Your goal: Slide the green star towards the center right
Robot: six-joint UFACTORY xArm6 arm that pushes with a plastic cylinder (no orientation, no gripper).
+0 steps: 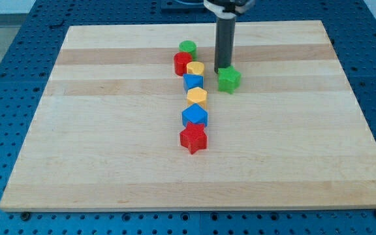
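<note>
The green star [228,79] lies on the wooden board [109,130], above the middle and a little right of centre. My tip [222,68] is at the star's upper left edge, touching or nearly touching it. The dark rod rises straight up from there to the view's top. To the star's left runs a column of blocks.
The column runs top to bottom: a green round block [187,47], a red block [182,63], a yellow block [196,68], a blue block [192,82], a yellow hexagon [197,97], a blue block [194,116], a red star [193,138]. Blue perforated table surrounds the board.
</note>
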